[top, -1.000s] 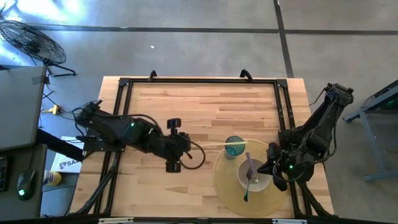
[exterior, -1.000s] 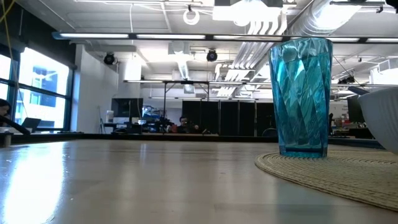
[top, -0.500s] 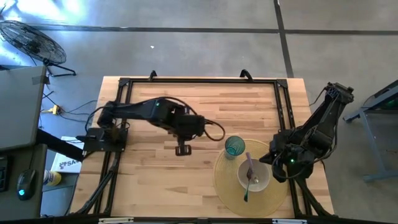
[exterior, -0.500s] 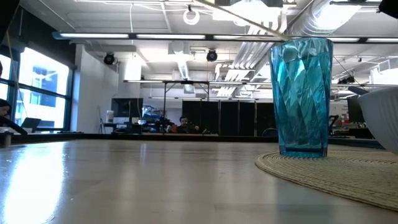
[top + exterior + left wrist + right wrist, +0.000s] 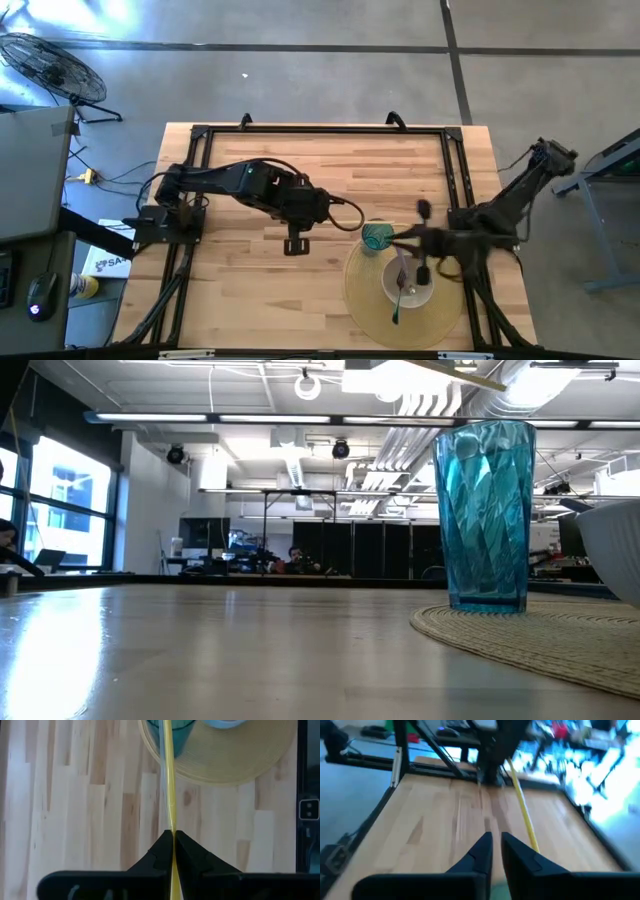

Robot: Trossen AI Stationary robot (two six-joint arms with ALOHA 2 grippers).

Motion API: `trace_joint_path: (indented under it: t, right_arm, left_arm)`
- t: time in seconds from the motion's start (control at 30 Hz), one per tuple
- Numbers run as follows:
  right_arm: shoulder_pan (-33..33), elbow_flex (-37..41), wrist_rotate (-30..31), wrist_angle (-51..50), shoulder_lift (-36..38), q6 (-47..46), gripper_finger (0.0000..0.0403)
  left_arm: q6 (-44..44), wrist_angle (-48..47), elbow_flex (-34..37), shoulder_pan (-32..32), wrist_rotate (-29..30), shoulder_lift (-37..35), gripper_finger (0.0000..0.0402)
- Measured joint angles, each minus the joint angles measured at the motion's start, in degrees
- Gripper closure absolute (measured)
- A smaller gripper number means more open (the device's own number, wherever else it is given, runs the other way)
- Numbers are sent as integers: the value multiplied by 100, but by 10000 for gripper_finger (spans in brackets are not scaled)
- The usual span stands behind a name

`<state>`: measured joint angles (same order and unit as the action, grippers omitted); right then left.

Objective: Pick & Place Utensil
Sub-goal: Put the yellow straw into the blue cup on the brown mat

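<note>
My left gripper (image 5: 173,834) (image 5: 322,220) is at mid-table, shut on a thin yellow stick-like utensil (image 5: 169,780) (image 5: 350,229). The stick reaches out over a blue cup (image 5: 377,237) (image 5: 483,515) and shows above the cup's rim in the low view (image 5: 455,373). The cup stands on a round woven placemat (image 5: 370,295). A white bowl (image 5: 418,292) on the mat holds a purple-handled utensil (image 5: 400,268). My right gripper (image 5: 496,838) (image 5: 395,240) is blurred over the mat beside the cup, slightly open and holding nothing, facing the stick (image 5: 522,810). My left gripper pinches the yellow stick partway along its length (image 5: 172,827) between its two fingers. The stick runs on back between them. The fingers slant steeply down toward the table's right, across the stick. The stick is lifted clear, its free end above the cup.
A black frame rail (image 5: 320,131) borders the wooden table top. Bare wood lies to the left of the mat (image 5: 240,290). The bowl's edge (image 5: 615,545) shows at the right of the low view.
My left gripper has shifted only a little, staying near mid-table with the stick. The stick now shows above the cup in the low view. My right gripper has swung toward the table's left over the bowl, toward the cup, and has rolled.
</note>
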<state>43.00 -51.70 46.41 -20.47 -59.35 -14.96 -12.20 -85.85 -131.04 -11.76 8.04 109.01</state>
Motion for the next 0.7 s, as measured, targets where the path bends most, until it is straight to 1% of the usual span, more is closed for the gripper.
trace_joint_path:
  t: [0.1, 0.17, 0.23, 0.33, 0.43, 0.53, 0.7]
  right_arm:
    - [-627, -1, -672, 1036, -343, 1352, 352]
    - [-987, -133, -851, 1155, -570, 1866, 328]
    - [-1281, -332, -893, 1170, -855, 2218, 304]
    - [-1592, -660, -775, 1135, -1353, 2783, 273]
    - [-1814, -1027, -567, 1025, -1807, 3159, 256]
    - [-1979, -1362, -199, 844, -2183, 3293, 252]
    - [-2123, -1574, -126, 606, -2573, 3559, 262]
  left_arm:
    - [-48, 87, 0, 3, 2, 0, 390]
    - [-130, 73, 1, 6, 2, 0, 390]
    - [-243, 58, 0, 7, -1, 0, 390]
    - [-509, 81, 0, 10, 13, 0, 390]
    - [-826, 171, 0, 14, 100, 0, 390]
    - [-970, 263, 0, 14, 135, 0, 390]
    - [-1210, 376, 85, 14, 153, -6, 390]
